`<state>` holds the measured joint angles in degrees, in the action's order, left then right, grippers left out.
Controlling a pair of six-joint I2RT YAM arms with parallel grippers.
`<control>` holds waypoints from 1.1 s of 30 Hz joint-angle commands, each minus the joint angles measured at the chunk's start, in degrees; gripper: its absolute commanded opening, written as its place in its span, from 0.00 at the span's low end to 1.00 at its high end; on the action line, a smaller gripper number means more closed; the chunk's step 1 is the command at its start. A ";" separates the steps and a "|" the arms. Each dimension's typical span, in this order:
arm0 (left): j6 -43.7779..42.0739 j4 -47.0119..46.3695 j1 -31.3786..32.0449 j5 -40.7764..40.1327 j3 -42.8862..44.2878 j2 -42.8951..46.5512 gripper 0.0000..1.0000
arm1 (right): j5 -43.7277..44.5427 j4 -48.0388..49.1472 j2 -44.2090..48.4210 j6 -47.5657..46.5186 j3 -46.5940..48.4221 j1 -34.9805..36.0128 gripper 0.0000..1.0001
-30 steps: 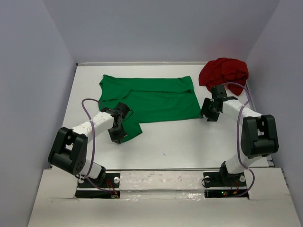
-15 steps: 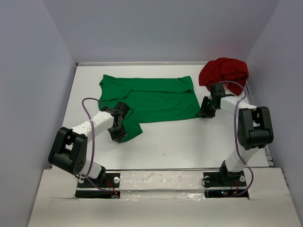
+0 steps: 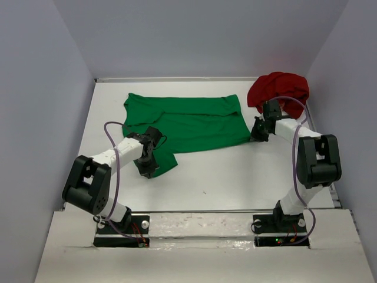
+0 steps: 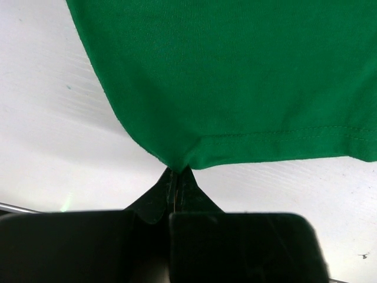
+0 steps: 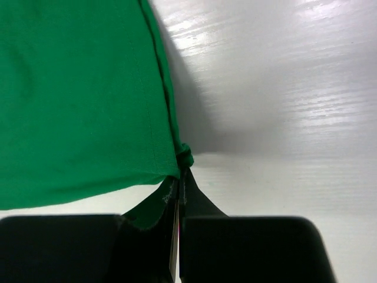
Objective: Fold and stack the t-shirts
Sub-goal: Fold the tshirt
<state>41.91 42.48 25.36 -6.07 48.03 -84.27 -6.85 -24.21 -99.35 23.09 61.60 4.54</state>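
On the far half of the counter point(image 3: 224, 177) we have the green t-shirt point(image 3: 185, 124) lying flat, long side running left to right, one flap reaching toward the near edge on the left. Our left pincer point(image 4: 177, 177) is clenched on the tip of that flap; wrist view shows a peak of green cloth pinched between the jaws. Our right pincer point(image 5: 178, 174) is clenched on the shirt's near right corner, right at the hem seam, cloth bunched into a small knot at the tips. Both grips look thin, just a corner of fabric each.

Our read: a later fold of the green shirt, both near corners grasped, fold not yet made. Next move calls for raising both corners together, carrying them toward the far edge and laying them on the shirt's far side, cloth kept taut between the arms. Uneven lift would skew the fold; too hard a pull could slip a corner out.

The dark red t-shirt point(image 3: 278, 89) sits crumpled in the far right corner, unfolded, just beside the right arm's wrist. Touching the green shirt or not, we can't tell. A purple cable point(image 3: 297, 106) on the right arm loops over it, so we judge a far-side sweep could snag it. The side walls point(image 3: 47, 118) stand close along both counter edges, so little elbow room.
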 commanded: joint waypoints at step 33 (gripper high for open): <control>-1.57 1.02 -0.32 -2.01 4.43 -0.99 0.00 | -4.05 -11.39 -2.87 -8.68 21.28 4.07 0.04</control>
<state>40.73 41.50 25.32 -6.28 49.10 -85.52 -10.98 -35.20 -103.44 15.14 80.23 7.60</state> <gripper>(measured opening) 0.014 0.053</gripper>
